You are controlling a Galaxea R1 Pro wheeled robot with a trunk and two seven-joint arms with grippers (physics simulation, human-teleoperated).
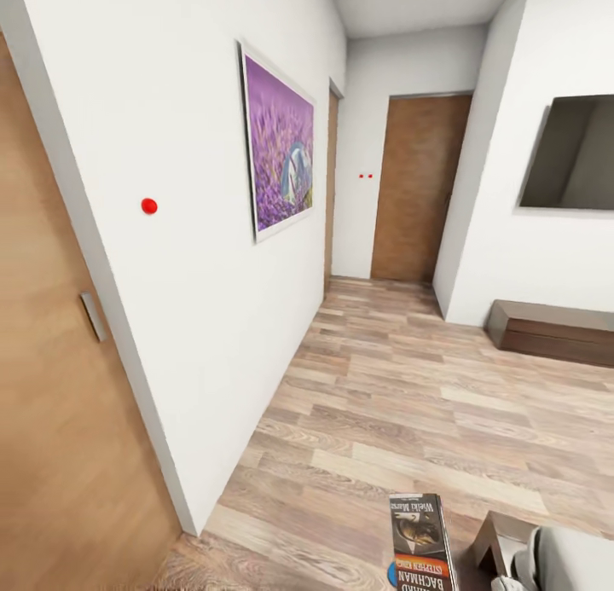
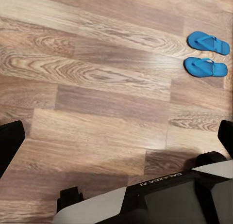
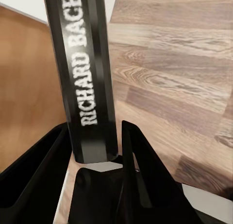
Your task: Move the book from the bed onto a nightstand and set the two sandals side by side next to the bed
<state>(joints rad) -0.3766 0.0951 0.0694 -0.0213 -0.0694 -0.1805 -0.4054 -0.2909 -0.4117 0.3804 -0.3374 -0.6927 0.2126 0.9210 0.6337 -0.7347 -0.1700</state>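
Right gripper (image 3: 99,151) jaws clamped on the book (image 3: 87,73) spine; nightstand drop pending. Sandals (image 2: 206,54) paired on the floor ahead of left jaws, whose state I can't tell.

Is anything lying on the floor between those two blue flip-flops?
No. In the left wrist view the two sandals lie side by side, apart, with just a narrow strip of bare wood-plank floor between them.
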